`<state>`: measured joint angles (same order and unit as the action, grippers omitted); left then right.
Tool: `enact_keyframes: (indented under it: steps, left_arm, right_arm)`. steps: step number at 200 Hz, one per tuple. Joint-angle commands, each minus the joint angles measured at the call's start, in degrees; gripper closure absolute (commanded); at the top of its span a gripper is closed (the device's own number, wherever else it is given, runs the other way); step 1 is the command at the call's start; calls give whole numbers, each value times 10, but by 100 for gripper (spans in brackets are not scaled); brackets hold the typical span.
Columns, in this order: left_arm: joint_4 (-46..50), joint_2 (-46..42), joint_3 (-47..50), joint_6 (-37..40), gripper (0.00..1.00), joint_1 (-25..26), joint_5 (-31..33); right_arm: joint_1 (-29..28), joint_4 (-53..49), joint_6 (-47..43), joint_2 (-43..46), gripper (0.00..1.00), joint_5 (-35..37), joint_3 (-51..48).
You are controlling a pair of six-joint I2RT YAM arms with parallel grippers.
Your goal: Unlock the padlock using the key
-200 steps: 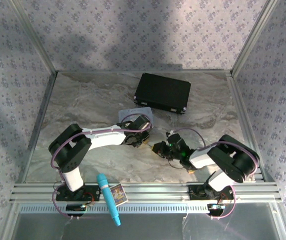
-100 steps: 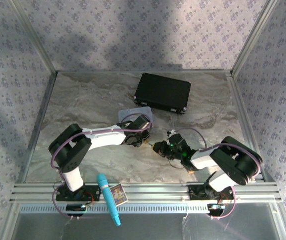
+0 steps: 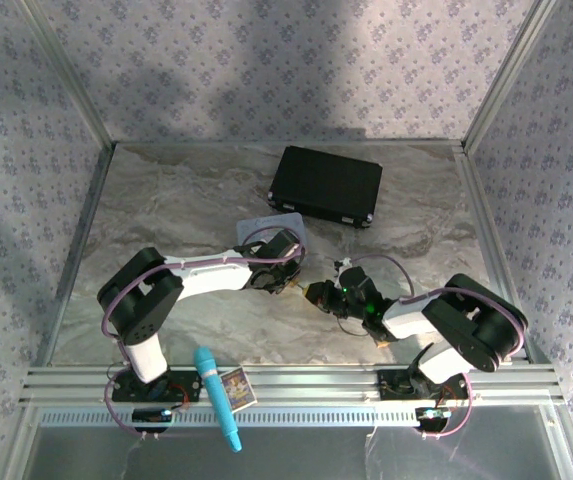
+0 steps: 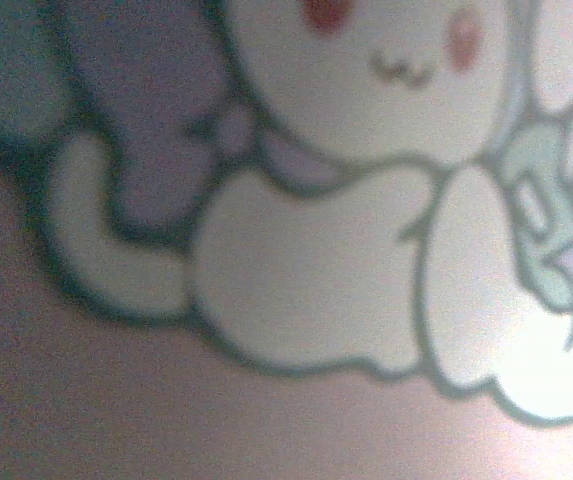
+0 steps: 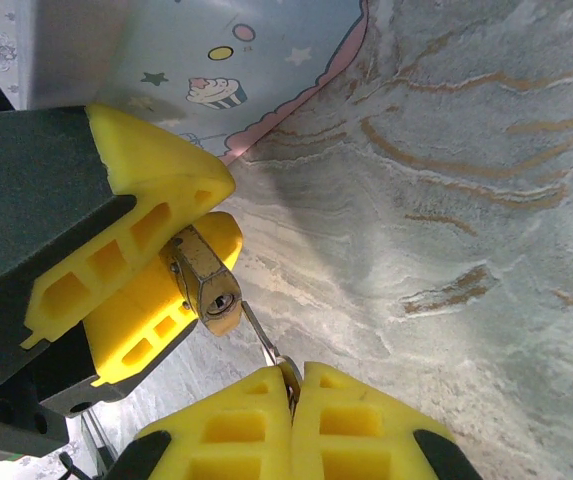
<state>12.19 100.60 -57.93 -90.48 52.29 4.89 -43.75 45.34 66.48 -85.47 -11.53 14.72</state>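
The padlock (image 5: 204,282) is a small brass body pinched between the yellow fingers (image 5: 141,225) of my left gripper (image 3: 286,281), its keyhole face turned toward the right wrist camera. Its shackle is hidden between those fingers. My right gripper (image 5: 294,388) is shut on the head of the thin silver key (image 5: 262,336). The key's blade points up and left, its tip beside the padlock's edge, short of the keyhole. From above, the right gripper (image 3: 316,294) sits just right of the left one, mid-table.
The pastel cartoon tin (image 3: 272,228) lies right behind the left gripper, and its lid drawing (image 4: 316,280) looms blurred before the left wrist camera. A black case (image 3: 326,186) sits at the back. A blue microphone (image 3: 218,398) and a small card box (image 3: 237,386) rest on the near rail.
The right gripper rose a little with the key, close to the padlock in the left gripper. The left arm has stayed still.
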Motion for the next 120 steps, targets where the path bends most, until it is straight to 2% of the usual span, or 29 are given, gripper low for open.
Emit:
enact_keyframes:
  steps: [1,120]
  left_arm:
    - [28,15,14,-52,87,6,-74]
    - [18,28,8,-55,87,12,-87]
  right_arm:
    - [5,9,-13,9,100,5,10]
    - [6,10,-25,18,100,6,13]
